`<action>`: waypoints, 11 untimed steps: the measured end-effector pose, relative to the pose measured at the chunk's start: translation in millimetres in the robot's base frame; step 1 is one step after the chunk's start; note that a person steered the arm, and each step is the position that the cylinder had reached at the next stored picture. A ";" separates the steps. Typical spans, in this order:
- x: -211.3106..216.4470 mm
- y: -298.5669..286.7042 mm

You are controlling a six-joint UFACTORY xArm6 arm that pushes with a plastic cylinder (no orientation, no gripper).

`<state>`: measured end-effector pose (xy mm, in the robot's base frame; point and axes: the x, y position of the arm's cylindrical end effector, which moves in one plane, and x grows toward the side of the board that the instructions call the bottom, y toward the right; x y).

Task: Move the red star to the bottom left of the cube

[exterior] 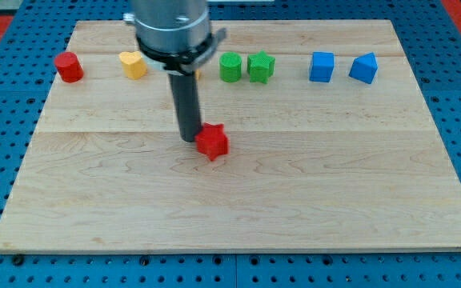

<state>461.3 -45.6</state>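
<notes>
The red star lies near the middle of the wooden board. My tip stands right at the star's left side, touching it or nearly so. The blue cube sits in the row of blocks near the view's top, to the right, far up and right of the star. The rod and its grey mount hide part of that row.
Along the view's top stand a red cylinder, a yellow block, a green cylinder, a green star and a blue wedge-like block. A blue pegboard surrounds the board.
</notes>
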 end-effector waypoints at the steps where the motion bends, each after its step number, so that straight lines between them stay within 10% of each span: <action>1: 12.0 65.9; 2: 6.6 150.1; 5: 74.7 143.6; 7: -38.9 193.2; 11: -61.0 172.6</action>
<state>400.3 127.0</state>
